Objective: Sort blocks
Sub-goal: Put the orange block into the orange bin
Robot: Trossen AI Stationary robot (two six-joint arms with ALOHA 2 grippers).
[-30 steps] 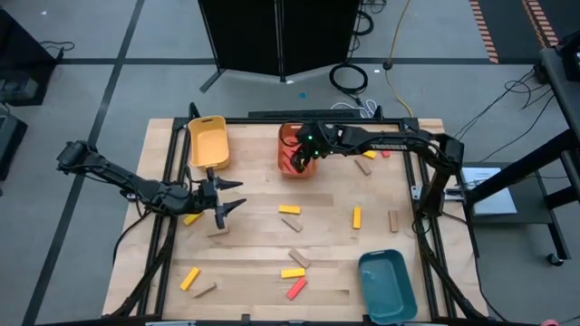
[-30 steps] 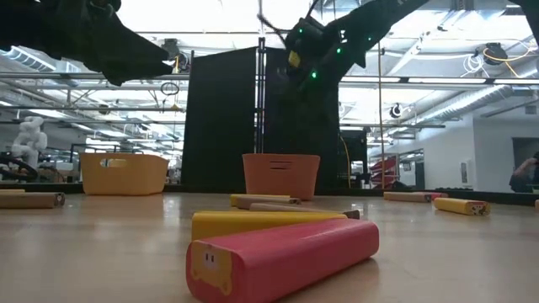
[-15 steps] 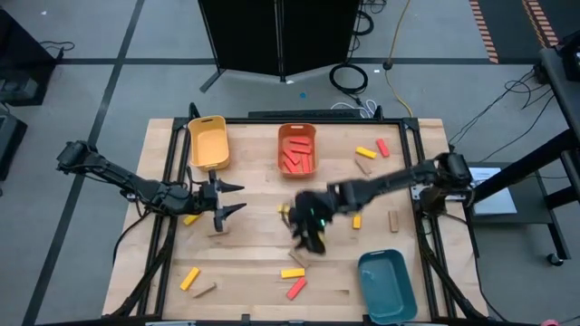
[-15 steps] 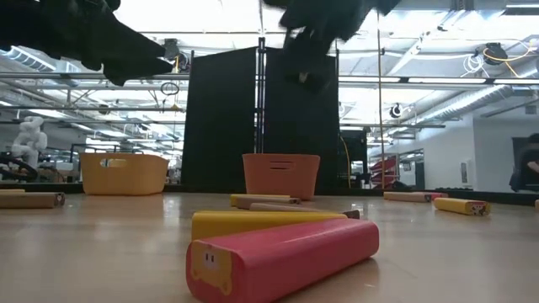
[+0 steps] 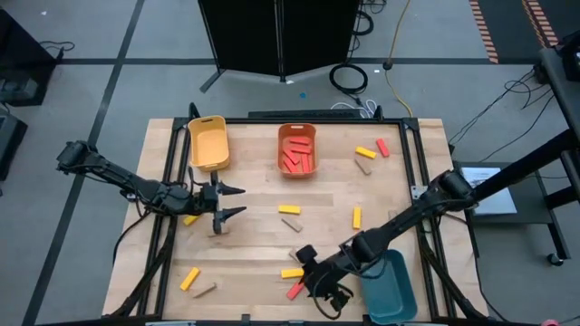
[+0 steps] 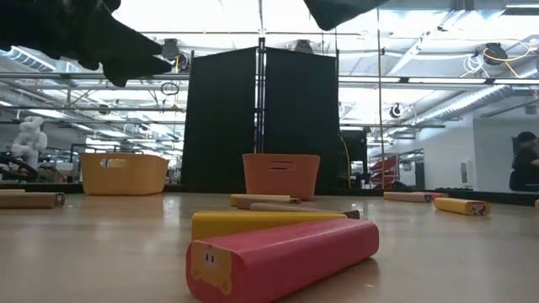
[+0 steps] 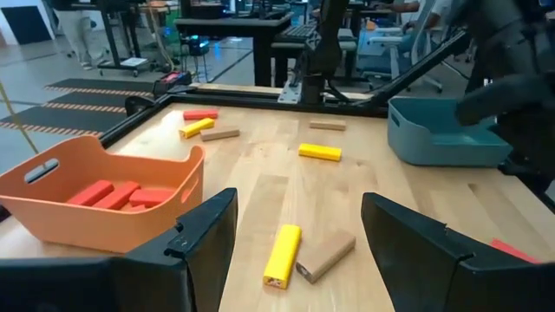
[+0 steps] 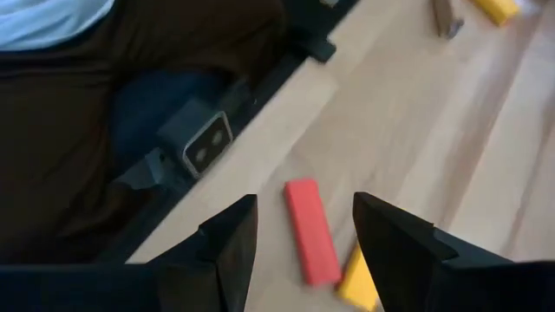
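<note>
Small red, yellow and tan blocks lie scattered flat on the wooden table [image 5: 263, 186]. My right gripper [image 5: 319, 282] is open and hovers low near the near edge. A red block [image 8: 310, 232] lies just ahead of its fingers, with a yellow block [image 8: 360, 277] beside it. These two blocks fill the low view's foreground: the red block [image 6: 282, 257] and the yellow block [image 6: 253, 223]. My left gripper [image 5: 231, 204] is open and hovers at the table's left. A yellow block [image 7: 282, 256] and a tan block [image 7: 325, 256] lie ahead of it.
An orange bin [image 5: 297, 149] at the far edge holds several red blocks. A yellow bin [image 5: 207, 142] stands to its left. A teal bin [image 5: 388, 285] sits at the near right, close to my right arm. A small camera block [image 8: 206, 149] sits at the near edge.
My right gripper has swept from above the orange bin across the table's middle toward the near edge. It now hangs over the red and yellow blocks there. No block has moved.
</note>
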